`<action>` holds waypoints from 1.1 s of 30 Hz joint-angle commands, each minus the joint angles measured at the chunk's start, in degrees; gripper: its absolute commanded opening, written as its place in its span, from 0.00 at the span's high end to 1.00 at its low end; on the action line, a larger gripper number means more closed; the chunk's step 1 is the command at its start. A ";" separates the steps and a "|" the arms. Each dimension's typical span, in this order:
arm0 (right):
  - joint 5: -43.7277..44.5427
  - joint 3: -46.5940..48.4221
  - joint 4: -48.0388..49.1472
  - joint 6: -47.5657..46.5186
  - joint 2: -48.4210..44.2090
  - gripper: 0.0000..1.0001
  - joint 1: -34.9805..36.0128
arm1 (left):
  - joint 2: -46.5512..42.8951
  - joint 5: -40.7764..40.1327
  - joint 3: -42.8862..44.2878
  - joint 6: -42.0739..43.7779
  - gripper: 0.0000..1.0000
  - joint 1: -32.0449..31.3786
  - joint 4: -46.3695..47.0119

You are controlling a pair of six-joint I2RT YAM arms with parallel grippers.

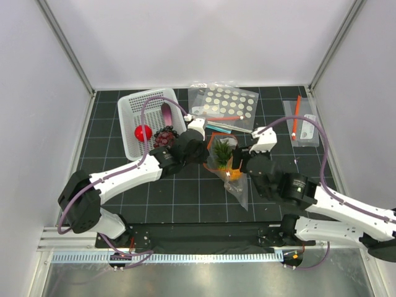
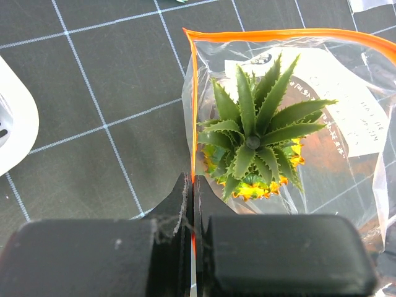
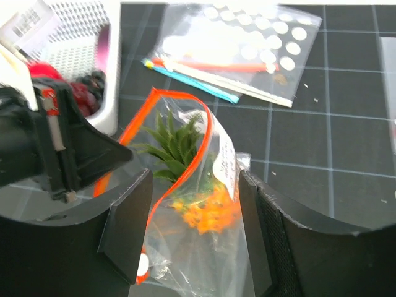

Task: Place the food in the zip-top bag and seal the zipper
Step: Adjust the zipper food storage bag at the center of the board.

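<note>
Zip-top bag lies mid-table just beside the basket, pineapple inside: film looks light, limp and slippery, so the stiffer zipper is the hold point; left gripper clenched on it, right gripper jaws parted astride the bag, gripping nothing.

White-shelled arms with black joints trail purple cables behind the left pincer and right pincer, whose blocky fingers are matt black.
</note>
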 commanded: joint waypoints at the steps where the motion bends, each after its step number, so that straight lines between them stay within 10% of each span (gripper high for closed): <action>1: 2.79 6.28 -6.04 -0.06 5.95 0.36 0.09 | -2.11 0.54 -0.11 1.06 1.00 0.27 2.37; 20: -10.02 15.18 -11.07 -0.76 23.46 0.43 -13.26 | -4.58 -0.61 -1.42 0.97 1.00 0.27 2.89; 26: -11.98 14.74 -9.14 -1.46 21.28 0.95 -14.85 | -2.91 -2.27 0.24 1.94 1.00 -0.52 1.85; 33: -11.80 12.74 -4.41 -4.18 15.39 0.99 -18.09 | -6.15 -3.86 12.98 2.99 1.00 -4.04 -9.21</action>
